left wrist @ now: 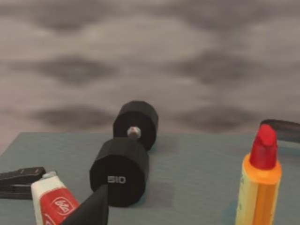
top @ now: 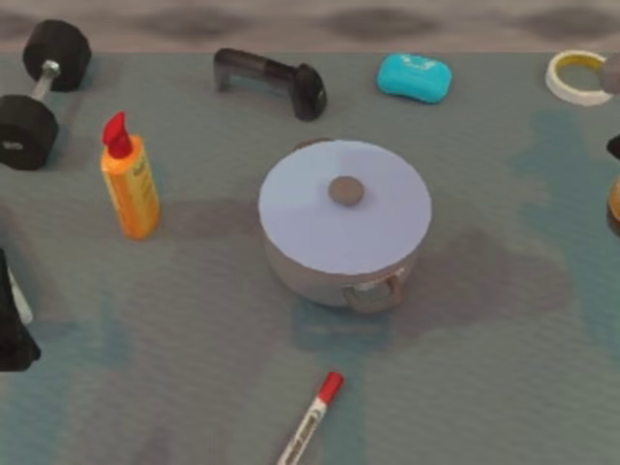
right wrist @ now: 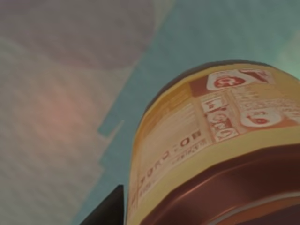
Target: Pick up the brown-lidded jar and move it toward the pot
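Pot [top: 344, 215] position first: we see it at table centre, grey-walled, capped by a pale blue-lavender lid with a small grey knob, one side handle facing the near edge. It is the largest item and the destination.

Next in size, the brown-lidded jar [right wrist: 220, 150] fills our right wrist view, its yellow-orange label band and dark reddish body very close to the camera. In the top view only a sliver of it shows at the far right edge [top: 614, 203], beside dark parts of our right arm. The jar therefore lies well to the right of the pot, and the coming move must run from right to left across the table. The jar's long axis appears tilted relative to the wrist camera; we cannot tell whether it stands on the mat or is lifted.

Our right gripper [right wrist: 105, 211] shows only one dark finger tip beside the jar; we cannot tell whether it is clamped on the jar or released. The right arm is clearly the nearer one. Our left gripper [left wrist: 91, 211] sits parked at the left edge; its state cannot be told.

The surface is a teal mat [top: 194, 320]. We judge the path between jar and pot free of objects.
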